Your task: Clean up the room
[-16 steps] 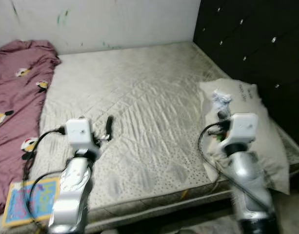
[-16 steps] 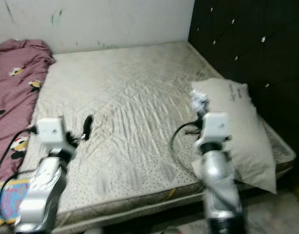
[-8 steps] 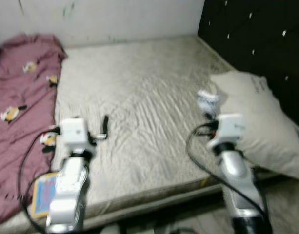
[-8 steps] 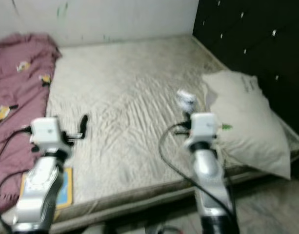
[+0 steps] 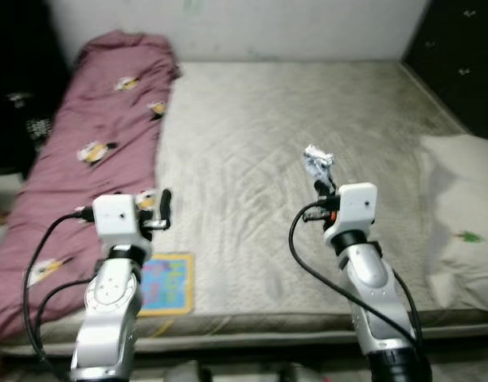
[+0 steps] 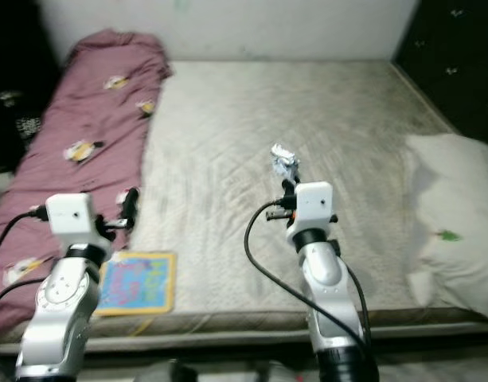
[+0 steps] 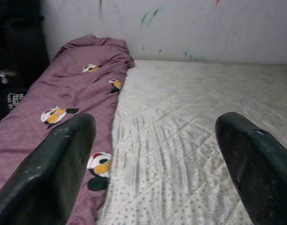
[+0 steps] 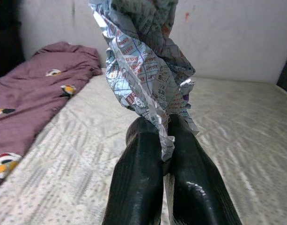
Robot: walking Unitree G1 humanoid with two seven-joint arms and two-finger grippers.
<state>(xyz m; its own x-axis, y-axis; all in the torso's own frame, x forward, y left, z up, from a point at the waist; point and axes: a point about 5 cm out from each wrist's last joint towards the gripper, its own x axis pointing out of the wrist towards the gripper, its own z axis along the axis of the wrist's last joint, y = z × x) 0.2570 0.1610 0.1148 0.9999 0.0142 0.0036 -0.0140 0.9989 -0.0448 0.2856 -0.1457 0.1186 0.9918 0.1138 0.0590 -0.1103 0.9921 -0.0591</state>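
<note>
Pinching a crumpled wrapper (image 8: 148,70) whose top is cut off, the right gripper (image 8: 164,136) hovers above the mattress (image 5: 259,135); the left gripper (image 7: 157,140) gapes wide.

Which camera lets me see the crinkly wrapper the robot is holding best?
The right wrist view: the crinkly wrapper is close up, printed foil pinched by the right gripper. Both eye views show it small and blurry above that gripper.

Crinkled glossy foil wrapper (image 8: 148,70); quilted matt cloth mattress (image 5: 291,135); glossy black fingers (image 8: 138,187).
</note>
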